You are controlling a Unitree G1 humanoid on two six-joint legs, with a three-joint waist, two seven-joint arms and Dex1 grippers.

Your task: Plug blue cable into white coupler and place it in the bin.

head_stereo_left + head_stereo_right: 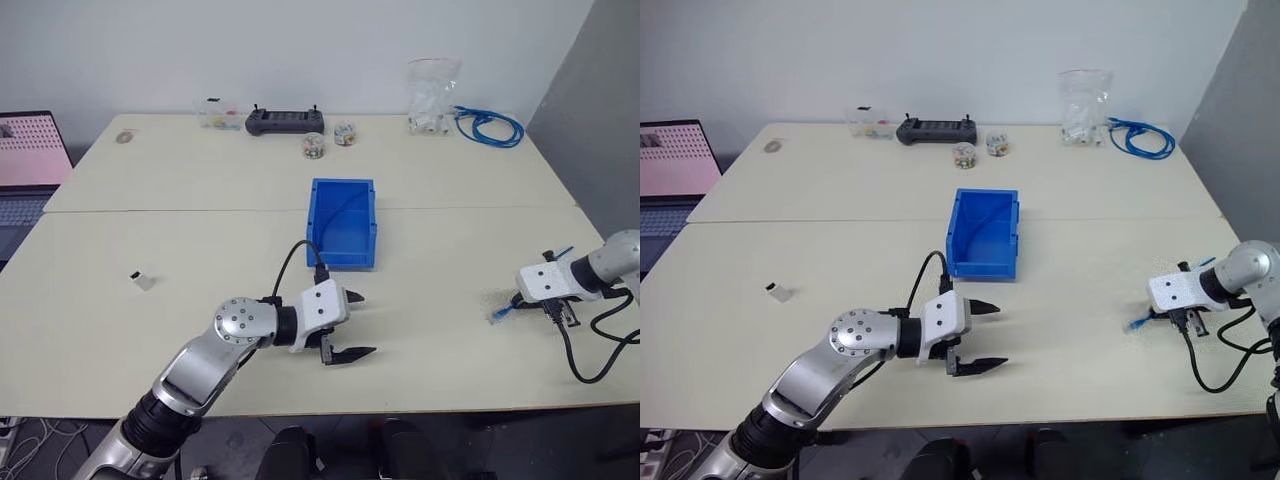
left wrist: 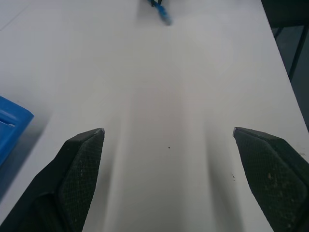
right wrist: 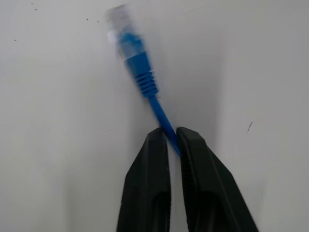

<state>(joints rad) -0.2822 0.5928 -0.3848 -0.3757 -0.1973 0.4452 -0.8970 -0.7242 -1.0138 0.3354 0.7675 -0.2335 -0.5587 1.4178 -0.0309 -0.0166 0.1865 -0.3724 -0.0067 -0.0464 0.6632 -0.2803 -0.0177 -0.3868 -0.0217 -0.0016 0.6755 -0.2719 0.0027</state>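
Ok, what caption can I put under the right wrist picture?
Right hand shut on the blue cable, its clear plug sticking out over the table.

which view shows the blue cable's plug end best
The right wrist view: the blue cable sits close up, its boot and clear plug ahead of the right tool, which pinches it. The eye views show a small blue tip; the left wrist view a distant bit.

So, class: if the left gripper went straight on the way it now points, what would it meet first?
The left gripper points across bare table toward the robot's right. First in that line looks to be the blue cable plug end, held in the right gripper, though depth is hard to judge.
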